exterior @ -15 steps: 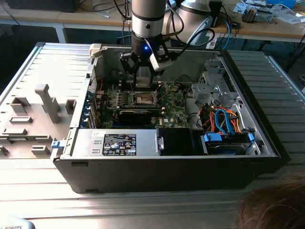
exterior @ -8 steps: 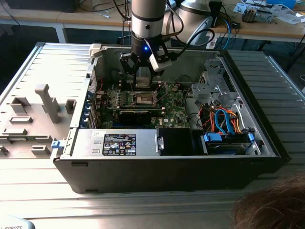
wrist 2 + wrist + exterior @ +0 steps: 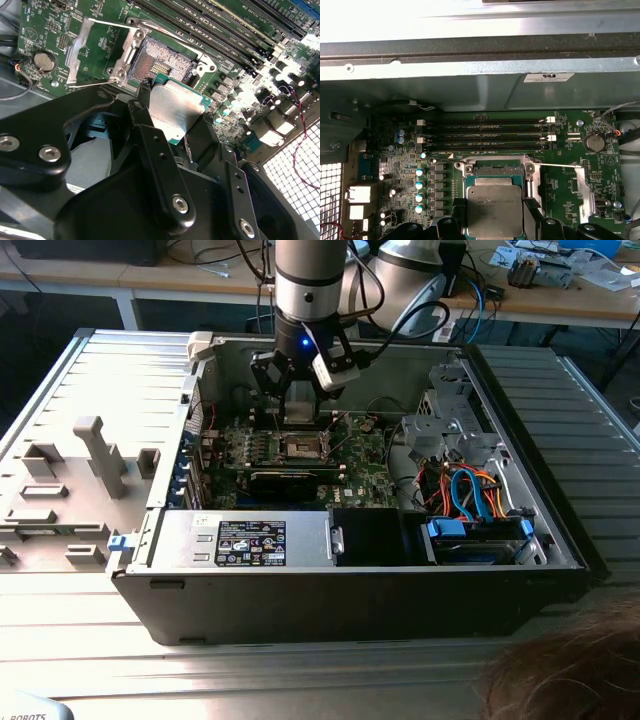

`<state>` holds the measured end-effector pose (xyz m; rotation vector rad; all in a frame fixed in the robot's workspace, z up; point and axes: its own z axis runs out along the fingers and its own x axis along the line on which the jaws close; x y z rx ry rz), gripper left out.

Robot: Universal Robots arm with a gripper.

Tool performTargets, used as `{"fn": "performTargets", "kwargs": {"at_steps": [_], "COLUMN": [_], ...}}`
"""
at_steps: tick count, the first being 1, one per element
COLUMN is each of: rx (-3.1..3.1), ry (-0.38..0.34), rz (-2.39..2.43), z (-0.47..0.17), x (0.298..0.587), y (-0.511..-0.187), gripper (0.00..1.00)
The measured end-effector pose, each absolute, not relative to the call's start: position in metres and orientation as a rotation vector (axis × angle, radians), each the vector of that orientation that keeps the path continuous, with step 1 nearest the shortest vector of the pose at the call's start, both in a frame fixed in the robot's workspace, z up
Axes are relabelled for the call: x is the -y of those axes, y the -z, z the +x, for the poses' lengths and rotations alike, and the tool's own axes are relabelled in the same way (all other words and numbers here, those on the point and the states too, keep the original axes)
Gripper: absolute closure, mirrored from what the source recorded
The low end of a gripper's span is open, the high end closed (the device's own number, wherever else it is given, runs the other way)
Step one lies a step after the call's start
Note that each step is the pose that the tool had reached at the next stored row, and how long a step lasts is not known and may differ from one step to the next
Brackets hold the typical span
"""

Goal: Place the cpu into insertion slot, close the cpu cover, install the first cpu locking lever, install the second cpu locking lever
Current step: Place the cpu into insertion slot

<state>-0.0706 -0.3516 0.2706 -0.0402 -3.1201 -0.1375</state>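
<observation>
My gripper (image 3: 300, 400) hangs inside the open computer case, shut on the cpu (image 3: 175, 107), a small square chip with a silvery top and a green edge. In both wrist views the cpu (image 3: 495, 210) sits between the black fingers (image 3: 532, 214), just off the insertion slot (image 3: 160, 62) and tilted a little above the board. The insertion slot (image 3: 497, 169) lies open, its dark contact field bare. The cpu cover (image 3: 75, 50), a silvery frame plate, is swung back beside the slot. A thin wire locking lever (image 3: 555, 165) stands loose next to it.
Long black memory slots (image 3: 485, 135) run beside the socket, and a coin battery (image 3: 594, 142) sits near the cover. The case holds a labelled power supply (image 3: 250, 540) and a drive cage with cables (image 3: 470, 490). A grey fixture (image 3: 90, 455) lies outside. A person's hair (image 3: 570, 670) is near the front.
</observation>
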Motion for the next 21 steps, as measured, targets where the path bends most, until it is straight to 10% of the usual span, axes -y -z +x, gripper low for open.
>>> {"fn": "performTargets", "kwargs": {"at_steps": [21], "rx": [3.120], "ry": [0.137], "rz": [-0.040], "z": [-0.0720], "x": [0.3516], "y": [-0.2667], "gripper": [0.46]}}
